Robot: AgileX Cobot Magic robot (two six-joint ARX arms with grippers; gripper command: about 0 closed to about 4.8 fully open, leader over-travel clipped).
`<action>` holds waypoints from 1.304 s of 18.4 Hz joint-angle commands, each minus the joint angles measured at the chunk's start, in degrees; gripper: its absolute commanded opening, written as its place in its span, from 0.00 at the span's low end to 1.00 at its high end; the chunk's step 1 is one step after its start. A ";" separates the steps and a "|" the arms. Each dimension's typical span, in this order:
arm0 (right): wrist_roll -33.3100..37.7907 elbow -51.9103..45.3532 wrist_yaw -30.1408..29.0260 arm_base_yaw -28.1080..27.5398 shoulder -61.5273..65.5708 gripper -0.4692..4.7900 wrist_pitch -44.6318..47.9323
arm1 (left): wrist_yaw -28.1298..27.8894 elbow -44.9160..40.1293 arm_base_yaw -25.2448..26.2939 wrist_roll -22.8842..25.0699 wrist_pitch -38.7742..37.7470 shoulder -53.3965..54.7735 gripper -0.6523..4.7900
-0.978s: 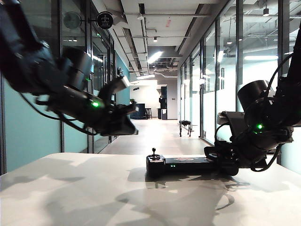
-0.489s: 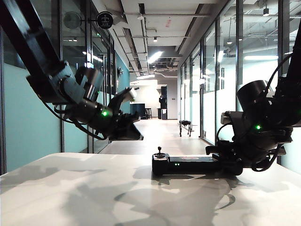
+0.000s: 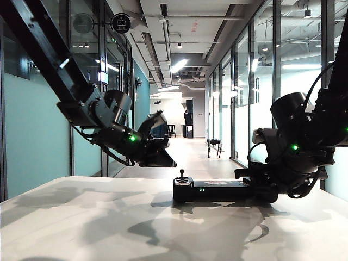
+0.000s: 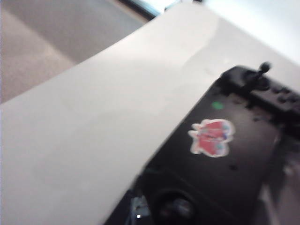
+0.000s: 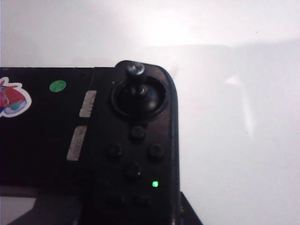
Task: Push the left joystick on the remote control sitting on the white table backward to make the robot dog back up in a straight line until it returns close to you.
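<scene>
The black remote control (image 3: 220, 190) lies flat on the white table (image 3: 81, 217). Its left joystick (image 3: 182, 175) stands at the blocky left end. My right gripper (image 3: 251, 184) is partly open at the remote's right end. My left gripper (image 3: 169, 162) hangs just above and left of the left joystick, apart from it; its jaws are not readable. The left wrist view shows the remote (image 4: 220, 168) with its red-and-white sticker (image 4: 212, 137), and the left joystick (image 4: 174, 208) is a close blur. The right wrist view shows the rounder end's twin stick (image 5: 136, 70). The robot dog (image 3: 214, 144) stands far down the corridor.
A long corridor with glass walls (image 3: 255, 98) runs straight away beyond the table's far edge (image 3: 109, 178). The rounded table edge (image 4: 79, 65) drops to the floor (image 4: 42, 42) close beside the remote.
My left arm has swung down and to the right, bringing its gripper close to the remote's left end. The remote and right gripper stayed nearly in place.
</scene>
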 commanded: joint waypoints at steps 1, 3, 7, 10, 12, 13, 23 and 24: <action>0.07 0.17 0.20 0.17 -0.31 0.40 2.16 | 1.75 3.63 -0.07 1.97 -2.73 1.97 0.11; 0.07 0.17 0.17 0.17 -0.31 0.40 2.16 | 2.47 4.28 -0.07 2.19 -2.56 2.58 0.11; 0.07 0.17 0.17 0.17 -0.31 0.40 2.16 | 2.75 4.28 -0.09 3.48 -3.19 2.69 0.11; 0.07 0.17 0.17 0.17 -0.31 0.40 2.16 | 2.78 4.70 -0.09 6.16 -3.52 2.75 0.11; 0.07 0.17 0.17 0.17 -0.31 0.40 2.16 | 2.86 5.90 -0.09 6.25 -3.85 3.19 0.11; 0.07 0.17 0.17 0.17 -0.31 0.40 2.16 | 3.50 7.23 -0.09 6.29 -4.90 3.58 0.11; 0.04 0.17 0.17 0.17 -0.31 0.40 2.16 | 8.81 12.90 -0.37 12.02 -13.94 6.49 0.11; 0.07 0.17 0.17 0.15 -0.31 0.40 2.19 | 9.22 12.90 -0.39 12.81 -14.34 6.49 0.11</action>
